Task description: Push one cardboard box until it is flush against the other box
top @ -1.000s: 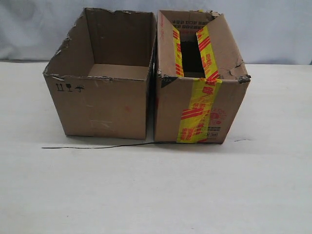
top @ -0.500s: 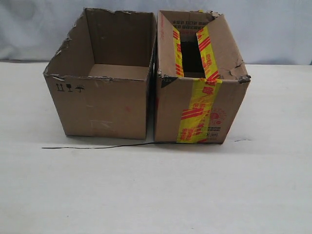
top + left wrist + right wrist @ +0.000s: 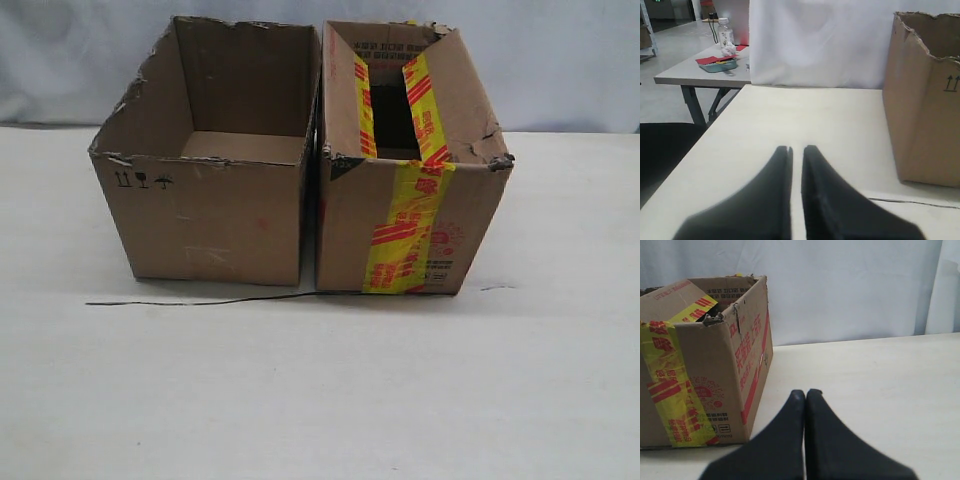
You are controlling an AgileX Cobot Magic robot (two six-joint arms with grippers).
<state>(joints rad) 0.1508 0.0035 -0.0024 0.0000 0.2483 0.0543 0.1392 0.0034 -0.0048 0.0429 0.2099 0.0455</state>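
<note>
The cardboard box [image 3: 210, 215] stands just beside the other box [image 3: 400, 220], with a thin dark seam between them. The left gripper [image 3: 796, 150] and right gripper [image 3: 805, 392] are closed and empty. To close any remaining seam, press low and squarely on the outer wall.

The plain box [image 3: 205, 200] is standing on the table [image 3: 320, 400], at the left in the exterior view. The taped box [image 3: 410, 215] is standing just beside it at the right, their near upper corners almost touching. A thin dark line is on the table top before both boxes.
</note>
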